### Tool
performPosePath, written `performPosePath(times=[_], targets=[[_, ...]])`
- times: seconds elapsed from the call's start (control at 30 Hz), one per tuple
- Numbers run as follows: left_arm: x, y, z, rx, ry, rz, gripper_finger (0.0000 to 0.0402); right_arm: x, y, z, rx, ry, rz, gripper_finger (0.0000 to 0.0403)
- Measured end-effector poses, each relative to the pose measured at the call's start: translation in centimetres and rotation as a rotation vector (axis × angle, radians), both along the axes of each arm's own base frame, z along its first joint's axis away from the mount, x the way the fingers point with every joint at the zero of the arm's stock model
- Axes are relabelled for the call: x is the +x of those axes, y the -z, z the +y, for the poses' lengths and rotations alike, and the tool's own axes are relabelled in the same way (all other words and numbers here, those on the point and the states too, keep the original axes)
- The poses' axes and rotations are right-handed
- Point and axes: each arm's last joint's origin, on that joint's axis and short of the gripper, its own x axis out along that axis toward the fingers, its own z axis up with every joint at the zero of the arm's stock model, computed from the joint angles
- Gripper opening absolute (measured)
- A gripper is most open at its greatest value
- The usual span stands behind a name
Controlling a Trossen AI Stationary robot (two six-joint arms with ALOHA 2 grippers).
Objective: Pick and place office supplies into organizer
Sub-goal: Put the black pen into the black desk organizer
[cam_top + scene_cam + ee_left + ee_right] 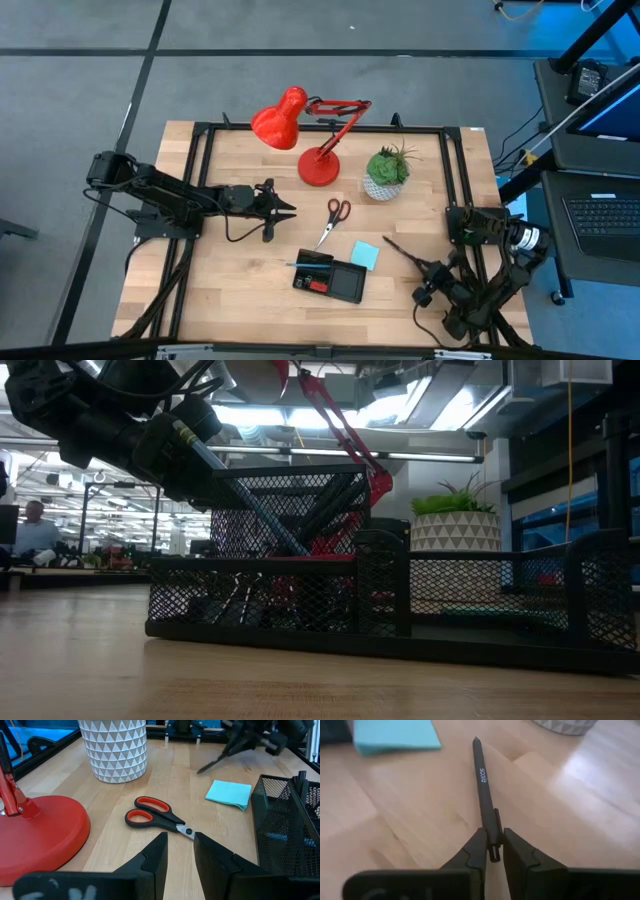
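The red-handled scissors point(335, 218) lie flat on the wood, just ahead of my left gripper point(283, 210), whose fingers stand slightly open short of the blades point(186, 831). The light blue sticky-note pad point(365, 254) lies flat beside the black mesh organizer point(328, 277), which has pens and a tiny red piece point(318, 287) in it. My right gripper point(424, 268) is near the table's right near corner, shut on a thin dark pen point(400, 250) that points toward the pad. My right gripper pinches the pen between its two fingers at the clip end point(493, 840). The pen runs straight on from the fingers, its tip point(476, 741) ahead of them toward the sticky pad point(395, 735). It seems held just above the wood.
A red desk lamp point(320, 165) and a green plant in a white pot point(385, 180) stand on the far half of the table. In the low view the organizer's mesh wall point(380, 595) fills the foreground. Bare wood lies between the pad and my right gripper.
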Motion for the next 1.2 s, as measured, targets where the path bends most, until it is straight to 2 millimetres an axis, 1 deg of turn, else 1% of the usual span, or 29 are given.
performPosePath(times=[0.13, 0.3, 0.4, 0.47, 0.6, 0.8, 0.97, 1.07, 1.2], targets=[[0.0, 0.0, 0.0, 0.0, 0.0, 0.0, 0.0088, 0.5, -2.4, 0.4, -0.067, 0.002, 0.01, 0.0043], [0.0, 0.0, 0.0, 0.0, 0.0, 0.0, 0.0088, 1.3, -6.3, 0.9, -0.129, -0.016, 0.038, 0.0043], [0.0, 0.0, 0.0, 0.0, 0.0, 0.0, 0.0088, 2.1, -8.7, 1.2, -0.159, -0.046, 0.091, 0.0043], [0.0, 0.0, 0.0, 0.0, 0.0, 0.0, 0.0088, 2.9, -10.2, 1.4, -0.147, -0.092, 0.139, 0.0043], [0.0, 0.0, 0.0, 0.0, 0.0, 0.0, 0.0088, 4.9, -13.3, 1.5, -0.139, -0.18, 0.23, 0.0043], [0.0, 0.0, 0.0, 0.001, 0.0, 0.004, 0.0088, 8.1, -18.2, 1.2, -0.172, -0.36, 0.368, 0.0043], [0.0, 0.1, 0.0, 0.001, 0.0, 0.006, 0.0088, 11.0, -22.1, 0.9, -0.155, -0.498, 0.416, 0.0043], [0.0, 0.1, 0.0, 0.001, 0.0, 0.006, 0.0088, 12.9, -23.8, 0.5, -0.103, -0.596, 0.427, 0.0043], [0.0, 0.1, 0.0, 0.001, 0.0, 0.006, 0.0088, 15.7, -25.0, -0.3, -0.051, -0.754, 0.434, 0.0043]])
